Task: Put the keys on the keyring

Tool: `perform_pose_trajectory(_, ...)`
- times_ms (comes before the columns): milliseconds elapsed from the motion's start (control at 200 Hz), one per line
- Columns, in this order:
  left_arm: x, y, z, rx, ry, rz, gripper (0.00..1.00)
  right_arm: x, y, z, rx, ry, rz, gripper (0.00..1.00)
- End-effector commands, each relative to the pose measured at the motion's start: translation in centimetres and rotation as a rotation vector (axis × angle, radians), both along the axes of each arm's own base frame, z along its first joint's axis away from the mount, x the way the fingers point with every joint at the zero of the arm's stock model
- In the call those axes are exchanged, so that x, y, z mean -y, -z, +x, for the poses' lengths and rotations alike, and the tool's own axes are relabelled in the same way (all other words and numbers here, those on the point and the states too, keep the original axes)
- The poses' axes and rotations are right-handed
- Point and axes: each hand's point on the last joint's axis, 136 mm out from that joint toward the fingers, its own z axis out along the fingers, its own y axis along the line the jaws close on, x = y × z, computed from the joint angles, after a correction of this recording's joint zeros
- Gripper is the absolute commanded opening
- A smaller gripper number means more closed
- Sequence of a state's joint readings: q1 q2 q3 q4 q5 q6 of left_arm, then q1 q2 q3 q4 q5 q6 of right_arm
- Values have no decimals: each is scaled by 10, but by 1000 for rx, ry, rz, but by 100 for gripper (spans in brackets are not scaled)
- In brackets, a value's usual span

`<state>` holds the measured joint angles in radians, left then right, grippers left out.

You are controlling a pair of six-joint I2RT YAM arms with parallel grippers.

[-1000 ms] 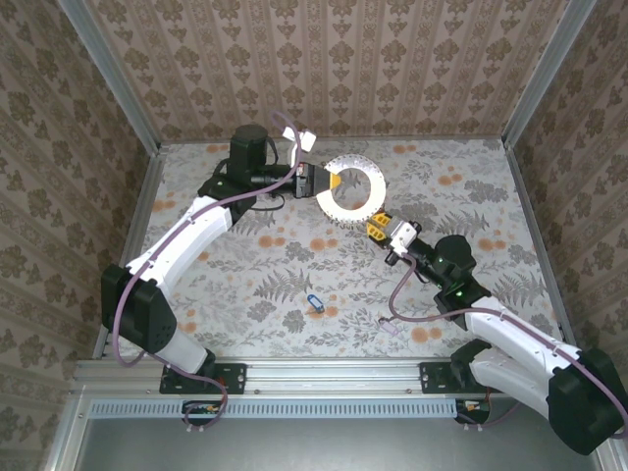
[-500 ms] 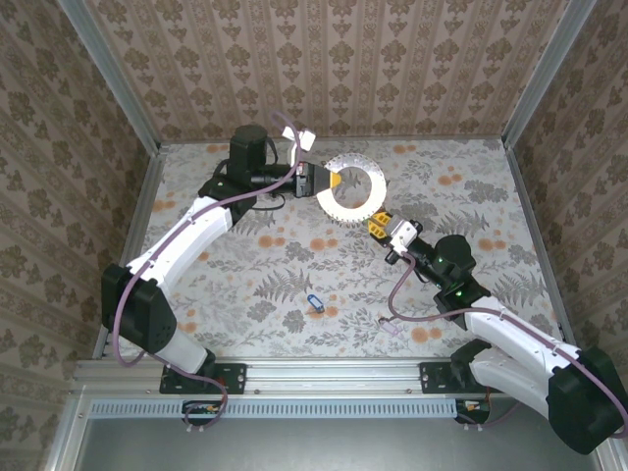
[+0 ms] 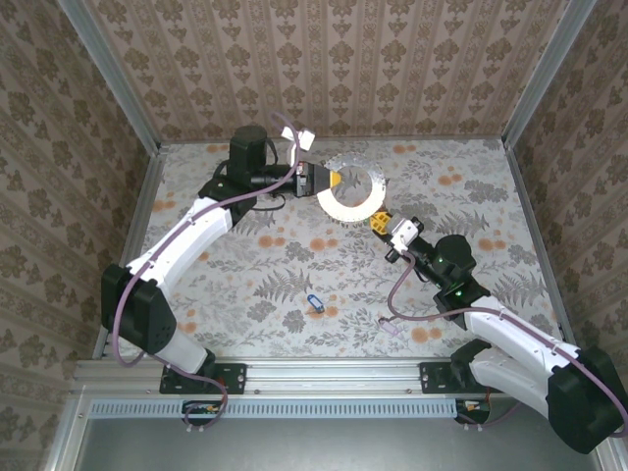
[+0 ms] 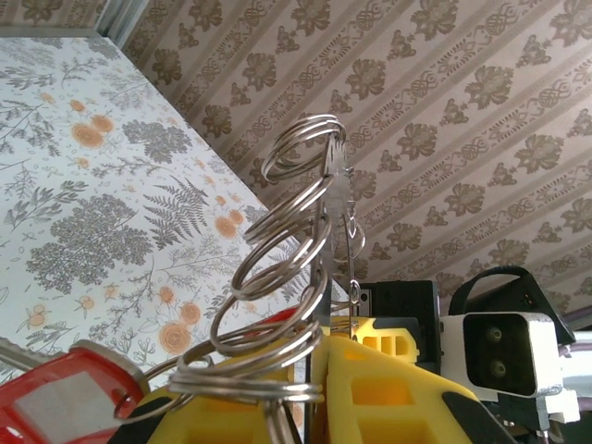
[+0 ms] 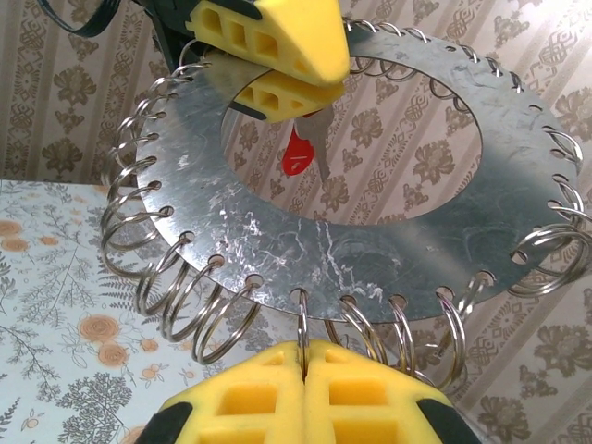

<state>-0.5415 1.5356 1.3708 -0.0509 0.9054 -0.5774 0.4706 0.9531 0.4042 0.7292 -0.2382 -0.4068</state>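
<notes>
The keyring (image 3: 343,207) is a flat grey metal disc (image 5: 324,240) with a wide hole and many wire split rings (image 4: 287,231) along its rim. It is held up off the table at the back middle. My left gripper (image 3: 329,182) is shut on its inner edge, its yellow fingers (image 5: 287,46) showing through the hole. My right gripper (image 5: 303,356) is shut on one split ring at the disc's lower rim. A red-tagged key (image 5: 298,153) hangs beside the left fingers, its tag (image 4: 74,388) low on the left. A blue-tagged key (image 3: 313,301) lies loose on the table.
The floral table (image 3: 245,285) is walled by patterned panels on the left, right and back (image 3: 334,69). The blue key lies alone in the front middle, between the two arms. A cable loops from the right wrist back along the arm.
My right gripper has closed fully on a split ring at the disc's lower rim and edged slightly to the right. The left arm and the blue key have not moved.
</notes>
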Motion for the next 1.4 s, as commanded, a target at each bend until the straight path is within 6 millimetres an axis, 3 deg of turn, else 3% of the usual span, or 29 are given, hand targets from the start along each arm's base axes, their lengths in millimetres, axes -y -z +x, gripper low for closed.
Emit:
perform_pose_trajectory(0,-8,-14,3,19,-59,-32,0,2,-21,0,5,10,72,0)
perform_pose_trajectory(470,-10,17,3,-125,-72,-18,5,2,-43,4,-86,1,196,0)
perform_pose_trajectory(705,-7,26,-1,-165,-51,-10,4,0,-29,10,-159,28,118,0)
perform_pose_trajectory(1100,-9,13,-1,-109,-60,-34,0,3,-7,20,-277,154,-97,0)
perform_pose_trajectory(1390,-7,2,-7,-56,-41,-47,0,1,2,20,-345,162,-137,0)
